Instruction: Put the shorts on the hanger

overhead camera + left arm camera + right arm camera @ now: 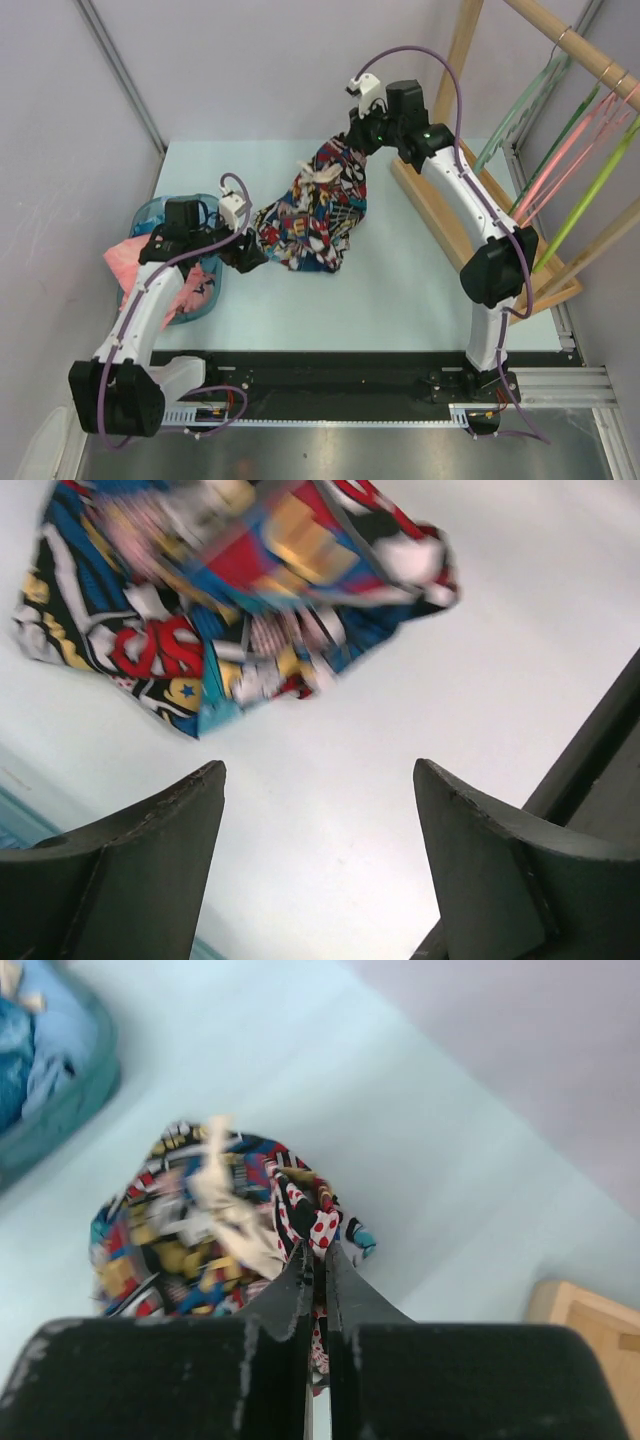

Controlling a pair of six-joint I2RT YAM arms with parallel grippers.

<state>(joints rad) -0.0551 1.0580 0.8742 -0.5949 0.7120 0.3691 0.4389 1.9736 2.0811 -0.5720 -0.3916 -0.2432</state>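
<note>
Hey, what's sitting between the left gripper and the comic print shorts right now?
Only bare pale table. The left wrist view shows the open left gripper facing the shorts with nothing lying between them.

shorts [315, 215]: we see thin, floppy printed cloth, matt and creased.
table [400, 290]: we read it as a smooth, matt, pale sheet.
basket [150, 212]: we see translucent blue plastic, slightly glossy.
pink cloth [125, 262]: we see soft, matt, rumpled fabric.
rack [462, 45]: we take it for bare light wood, matt.
hanger [590, 195]: thin and smooth; we judge it plastic.
left gripper [320, 770]: we see dark matt fingers [140, 860], their edges scuffed.
rail [560, 385]: we see pale metal with a dull sheen.
</note>
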